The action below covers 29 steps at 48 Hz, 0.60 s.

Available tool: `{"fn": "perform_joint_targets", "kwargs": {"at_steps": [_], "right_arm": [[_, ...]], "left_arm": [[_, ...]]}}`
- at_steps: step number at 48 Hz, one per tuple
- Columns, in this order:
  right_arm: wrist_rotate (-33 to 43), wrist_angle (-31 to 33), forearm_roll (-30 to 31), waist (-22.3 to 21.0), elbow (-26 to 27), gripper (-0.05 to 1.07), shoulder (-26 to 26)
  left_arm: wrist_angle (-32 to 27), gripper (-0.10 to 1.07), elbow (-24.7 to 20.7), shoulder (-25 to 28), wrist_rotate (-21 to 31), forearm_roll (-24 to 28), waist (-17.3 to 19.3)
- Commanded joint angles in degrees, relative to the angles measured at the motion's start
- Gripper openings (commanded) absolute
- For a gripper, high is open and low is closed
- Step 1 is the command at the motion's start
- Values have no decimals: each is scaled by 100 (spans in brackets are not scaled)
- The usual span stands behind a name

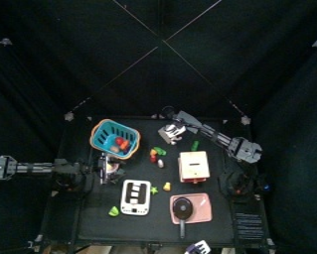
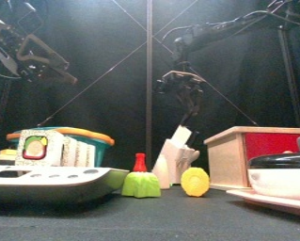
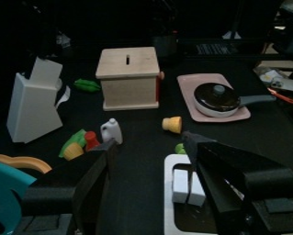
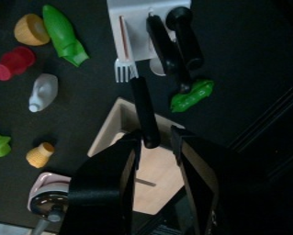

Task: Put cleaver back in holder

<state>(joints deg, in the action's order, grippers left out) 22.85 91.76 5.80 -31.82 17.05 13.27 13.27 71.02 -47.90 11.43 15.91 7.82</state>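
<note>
right gripper (image 4: 146, 151) hangs pointing down right above the holder (image 4: 112, 138). the cleaver (image 4: 139, 101) shows as a black handle standing up out of the holder's top, between the jaws. jaws are spread with a gap on both sides of the handle, so it looks released, nothing grasped. the blade sticks partly out of the holder's top, but i judge it's already in the slot, which is why the handle stands by itself. task looks nearly done, only the retreat is left.

room: straight up from the gripper is free. the white-and-tan box (image 3: 128, 73) is just beside the holder on one side and the teal basket (image 1: 110, 127) near on the other, so a sideways exit is tighter and could catch the handle.

left gripper (image 3: 149, 161) rests wide open, well apart from the holder, beside the teal basket, empty.
</note>
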Motion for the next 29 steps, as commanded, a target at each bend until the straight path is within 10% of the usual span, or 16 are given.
{"fn": "perform_joint_targets", "kwargs": {"at_steps": [1,29], "right_arm": [[-18,-9,18,26,237,72,-132],[-9,-141,246,589,-141,71,-404]], "left_arm": [[18,93,-88,18,-9,-9,9],[9,93,-53,18,0,-9,9]]}}
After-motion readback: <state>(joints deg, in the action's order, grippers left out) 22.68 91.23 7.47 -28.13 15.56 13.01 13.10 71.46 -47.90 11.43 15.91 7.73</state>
